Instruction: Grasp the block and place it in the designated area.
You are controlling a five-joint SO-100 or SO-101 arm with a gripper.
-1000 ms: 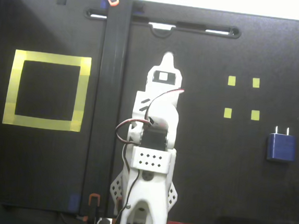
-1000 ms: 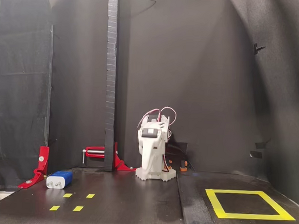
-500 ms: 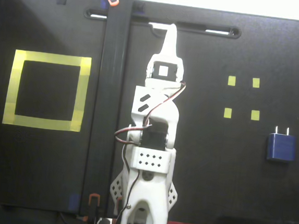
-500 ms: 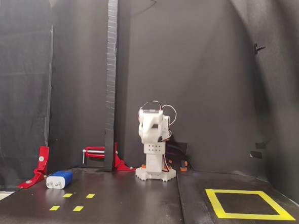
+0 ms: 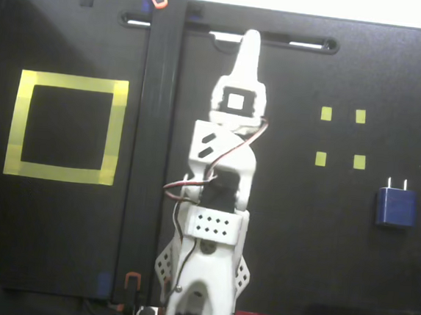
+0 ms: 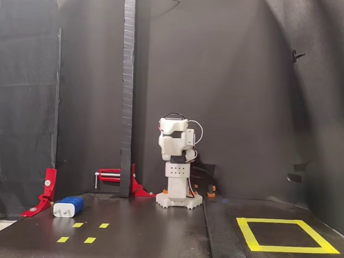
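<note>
Block [image 5: 396, 207] at three o'clock of the arm looks rigid, light, smooth-sided; grip its long flat sides, away from the prongs. Hand [image 5: 250, 37] appears narrow, empty.

The white arm [image 6: 174, 164] stood upright at the far middle of the black table [image 6: 154, 233], the block [image 6: 68, 207] lay near left beside small yellow squares [image 6: 84, 232], and the designated area [image 6: 285, 235] sat near right.

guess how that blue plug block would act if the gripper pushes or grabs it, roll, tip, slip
The block lies flat on the table, so it will probably slide, not roll or tip. It looks rigid and likely light. Its rounded, smooth-looking sides could slip between the fingers, and the prongs might snag.
</note>
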